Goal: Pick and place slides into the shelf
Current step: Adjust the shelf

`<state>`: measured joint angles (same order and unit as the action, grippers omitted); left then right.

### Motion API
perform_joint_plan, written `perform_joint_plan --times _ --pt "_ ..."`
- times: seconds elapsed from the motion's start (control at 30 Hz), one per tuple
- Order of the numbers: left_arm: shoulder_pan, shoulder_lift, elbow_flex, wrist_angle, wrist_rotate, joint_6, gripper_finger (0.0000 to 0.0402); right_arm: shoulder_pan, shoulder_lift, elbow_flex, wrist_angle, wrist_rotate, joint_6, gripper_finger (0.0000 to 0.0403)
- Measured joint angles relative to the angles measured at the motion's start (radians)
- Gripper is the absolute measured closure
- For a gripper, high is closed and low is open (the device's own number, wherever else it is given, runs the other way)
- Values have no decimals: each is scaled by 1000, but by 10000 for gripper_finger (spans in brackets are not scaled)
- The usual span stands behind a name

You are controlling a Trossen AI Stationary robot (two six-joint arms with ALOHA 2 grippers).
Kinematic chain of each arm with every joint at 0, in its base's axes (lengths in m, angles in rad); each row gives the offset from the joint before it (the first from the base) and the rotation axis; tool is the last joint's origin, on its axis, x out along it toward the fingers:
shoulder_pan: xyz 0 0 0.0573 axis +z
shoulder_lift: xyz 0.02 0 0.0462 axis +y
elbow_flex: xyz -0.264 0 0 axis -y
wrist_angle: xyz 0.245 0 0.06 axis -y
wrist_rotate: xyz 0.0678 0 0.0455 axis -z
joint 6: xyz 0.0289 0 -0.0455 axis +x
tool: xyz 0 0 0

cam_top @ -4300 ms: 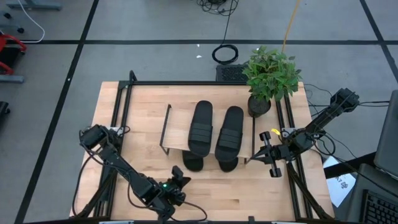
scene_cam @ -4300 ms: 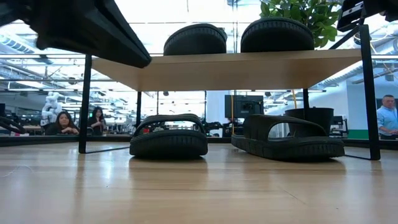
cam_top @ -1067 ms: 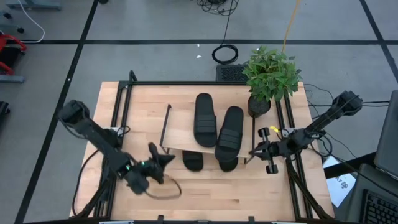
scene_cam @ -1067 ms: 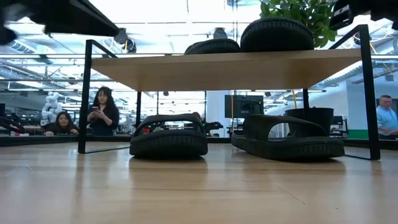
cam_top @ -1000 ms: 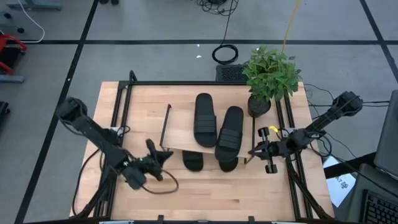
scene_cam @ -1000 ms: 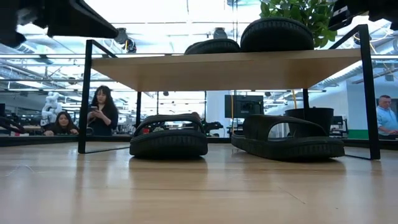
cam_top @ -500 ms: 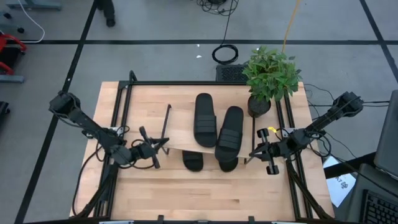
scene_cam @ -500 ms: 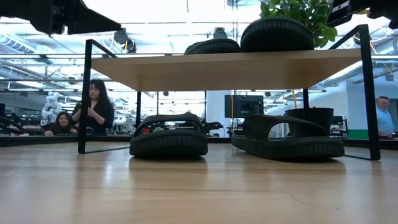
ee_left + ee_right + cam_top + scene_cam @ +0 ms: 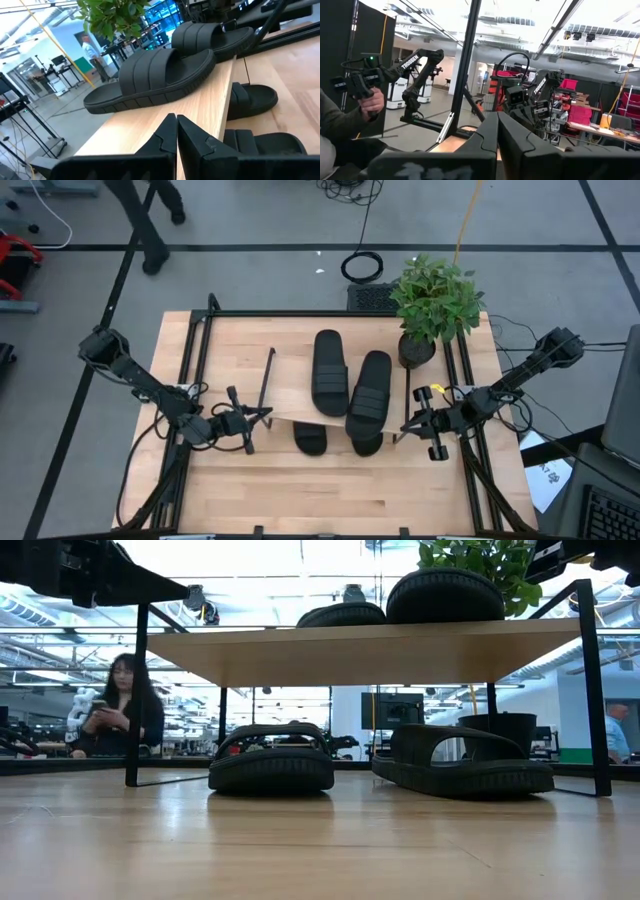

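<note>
The shelf (image 9: 295, 390) is a light board on black wire legs in the middle of the table. Two black slides (image 9: 328, 372) (image 9: 370, 393) lie on its board. Two more (image 9: 270, 760) (image 9: 465, 762) rest sole-down on the table under it, their ends (image 9: 310, 438) (image 9: 365, 442) sticking out toward the near edge. My left gripper (image 9: 256, 417) is shut and level at the shelf's left near corner, its tips (image 9: 176, 122) just before the board's edge (image 9: 150, 135). My right gripper (image 9: 408, 425) is shut beside the shelf's right end.
A potted plant (image 9: 432, 305) stands at the table's far right corner behind the shelf. Black rails (image 9: 190, 380) run along the table's left and right sides. Bare wood (image 9: 330, 490) lies between the shelf and the near edge. A person (image 9: 120, 705) stands in the room beyond.
My left gripper has moved from the near-left part of the table toward the far edge and levelled out at the shelf's left near corner, with its arm swinging toward the left edge. The left slide on the shelf has shifted toward the far edge; the other slides and the right arm have kept nearly still. A person walks across the background.
</note>
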<state>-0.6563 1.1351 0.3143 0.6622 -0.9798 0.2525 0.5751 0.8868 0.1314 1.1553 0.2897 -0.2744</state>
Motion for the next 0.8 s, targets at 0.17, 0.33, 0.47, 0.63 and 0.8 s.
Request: perform_joint_plan --times 0.17,0.33,0.47,0.63,0.8 --pt "0 0 -1 -2 0 -2 396 0 4 0 0 0 0 403" --pt "1 0 -1 -2 -6 -29 396 0 4 0 0 1 0 403" --pt "0 1 -2 -6 -116 -12 399 0 4 0 0 1 4 403" --pt "-1 3 -4 31 -186 107 400 0 4 0 0 0 11 403" --pt "-7 2 8 47 -30 148 401 0 4 0 0 0 1 403"
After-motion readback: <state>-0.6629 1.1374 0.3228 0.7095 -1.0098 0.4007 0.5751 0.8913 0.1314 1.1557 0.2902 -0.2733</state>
